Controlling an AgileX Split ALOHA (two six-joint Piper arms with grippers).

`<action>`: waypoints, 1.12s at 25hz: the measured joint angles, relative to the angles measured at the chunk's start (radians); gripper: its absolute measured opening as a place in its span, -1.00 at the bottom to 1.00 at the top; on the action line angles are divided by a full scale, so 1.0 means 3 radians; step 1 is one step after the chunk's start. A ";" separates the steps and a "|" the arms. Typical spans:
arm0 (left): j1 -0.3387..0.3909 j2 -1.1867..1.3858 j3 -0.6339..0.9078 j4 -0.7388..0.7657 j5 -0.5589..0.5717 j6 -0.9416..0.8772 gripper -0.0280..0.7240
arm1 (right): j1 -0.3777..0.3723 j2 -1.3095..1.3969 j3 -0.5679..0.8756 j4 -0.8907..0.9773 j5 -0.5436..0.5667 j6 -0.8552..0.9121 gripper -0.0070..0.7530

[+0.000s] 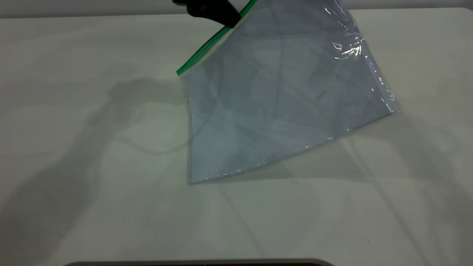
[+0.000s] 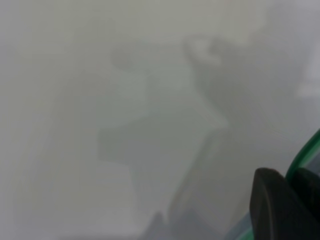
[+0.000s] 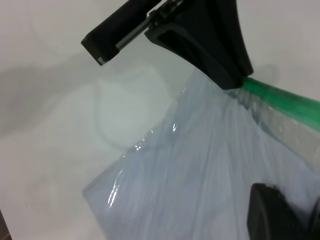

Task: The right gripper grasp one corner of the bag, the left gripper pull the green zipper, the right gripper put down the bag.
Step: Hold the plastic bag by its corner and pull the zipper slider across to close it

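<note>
The bag [image 1: 281, 96] hangs tilted above the table, a clear pouch with white sheets inside, its lowest corner close to the tabletop. The green zipper [image 1: 210, 42] runs along its upper left edge. My left gripper [image 1: 230, 20] is shut on the zipper strip near the top of the exterior view. In the left wrist view the green strip [image 2: 303, 155] passes between its fingers [image 2: 272, 205]. My right gripper [image 3: 292, 212] is shut on the bag [image 3: 190, 175]; it is outside the exterior view. The right wrist view also shows the left gripper [image 3: 231, 80] on the zipper [image 3: 285, 100].
The white table [image 1: 74, 166] lies under the bag, with the arms' shadows on its left side. A dark rounded edge [image 1: 199, 263] shows at the table's front.
</note>
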 joint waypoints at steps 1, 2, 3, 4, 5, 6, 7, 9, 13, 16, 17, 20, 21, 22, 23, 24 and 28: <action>0.0023 0.0018 0.0000 0.0000 0.0000 0.0000 -0.77 | -0.0010 0.0000 0.0000 0.0017 0.0008 -0.0013 -0.89; 0.0043 0.0035 0.0000 0.0000 0.0000 0.0000 -0.77 | -0.0017 0.0000 0.0000 0.0037 0.0012 -0.0026 -0.89; 0.0064 0.0055 0.0000 0.0004 0.0000 0.0000 -0.77 | -0.0020 0.0000 0.0000 0.0052 0.0013 -0.0030 -0.89; 0.0086 0.0073 0.0000 0.0004 0.0000 0.0000 -0.77 | -0.0020 0.0000 0.0000 0.0062 0.0016 -0.0033 -0.89; 0.0101 0.0095 0.0000 0.0004 0.0000 0.0000 -0.77 | -0.0024 0.0000 0.0000 0.0073 0.0023 -0.0045 -0.89; 0.0120 0.0118 0.0000 0.0004 0.0000 0.0000 -0.77 | -0.0036 0.0000 0.0000 0.0083 0.0031 -0.0053 -0.89; 0.0142 0.0142 0.0000 0.0020 0.0000 0.0000 -0.77 | -0.0045 0.0000 0.0000 0.0084 0.0031 -0.0056 -0.89; 0.0184 0.0183 0.0000 0.0061 -0.0023 0.0000 -0.77 | -0.0056 0.0000 0.0000 0.0084 0.0031 -0.0064 -0.89; 0.0287 0.0250 0.0000 0.0167 -0.0060 0.0000 -0.77 | -0.0060 0.0000 0.0000 0.0088 0.0034 -0.0073 -0.89; 0.0395 0.0299 0.0000 0.0241 -0.0093 -0.0003 -0.76 | -0.0071 0.0000 0.0000 0.0114 0.0034 -0.0081 -0.89; 0.0428 0.0317 0.0000 0.0245 -0.0093 -0.0003 -0.76 | -0.0071 0.0000 0.0000 0.0120 0.0034 -0.0081 -0.89; 0.0506 0.0341 0.0000 0.0255 -0.0089 -0.0006 -0.76 | -0.0074 0.0000 0.0000 0.0120 0.0034 -0.0089 -0.89; 0.0527 0.0348 0.0000 0.0271 -0.0093 -0.0014 -0.76 | -0.0074 0.0000 0.0000 0.0123 0.0034 -0.0089 -0.89; 0.0547 0.0348 0.0000 0.0279 -0.0093 -0.0017 -0.76 | -0.0074 0.0000 0.0000 0.0123 0.0034 -0.0089 -0.89; 0.0558 0.0351 0.0000 0.0298 -0.0097 -0.0021 -0.76 | -0.0074 0.0000 0.0000 0.0123 0.0034 -0.0089 -0.89; 0.0570 0.0351 0.0000 0.0317 -0.0100 -0.0028 -0.76 | -0.0074 -0.0004 0.0000 0.0123 0.0034 -0.0089 -0.89; 0.0579 0.0351 0.0000 0.0440 -0.0123 -0.0042 -0.76 | -0.0074 -0.0004 0.0000 0.0127 0.0034 -0.0090 -0.89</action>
